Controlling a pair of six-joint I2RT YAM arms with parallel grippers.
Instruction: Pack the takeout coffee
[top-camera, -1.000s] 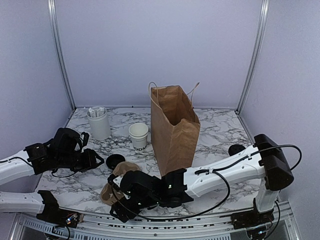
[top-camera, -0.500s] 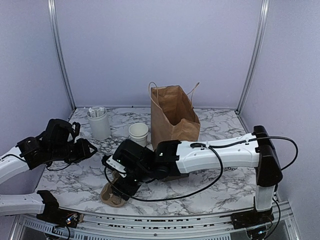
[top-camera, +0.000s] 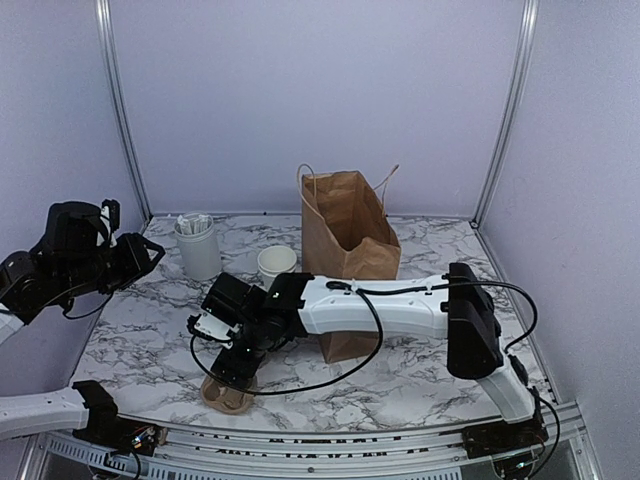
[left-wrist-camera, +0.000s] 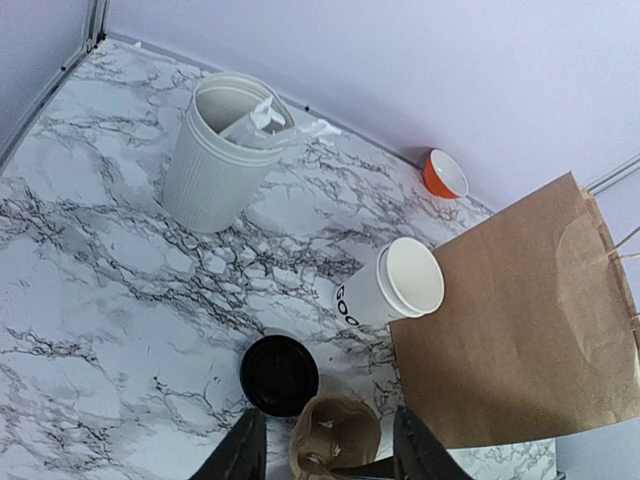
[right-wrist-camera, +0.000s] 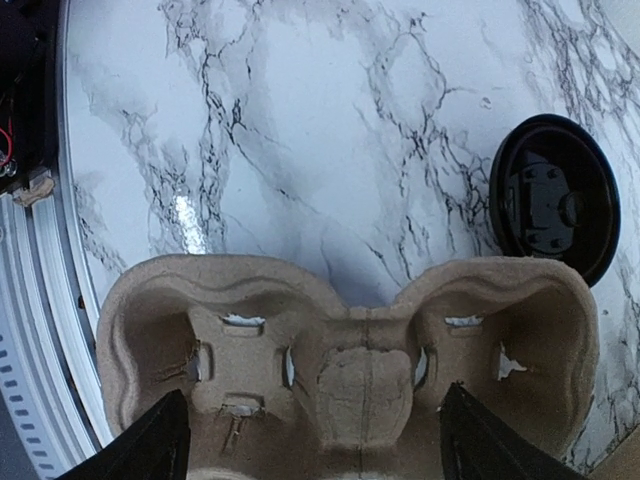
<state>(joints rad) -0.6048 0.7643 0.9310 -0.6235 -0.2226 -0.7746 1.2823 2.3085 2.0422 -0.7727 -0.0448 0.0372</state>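
Cup (left-wrist-camera: 395, 285) apart from both jaws

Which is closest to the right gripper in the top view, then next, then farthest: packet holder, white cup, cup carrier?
1. Cup carrier, under the right gripper, front edge.
2. White cup, behind, beside the paper bag.
3. Packet holder, back left.
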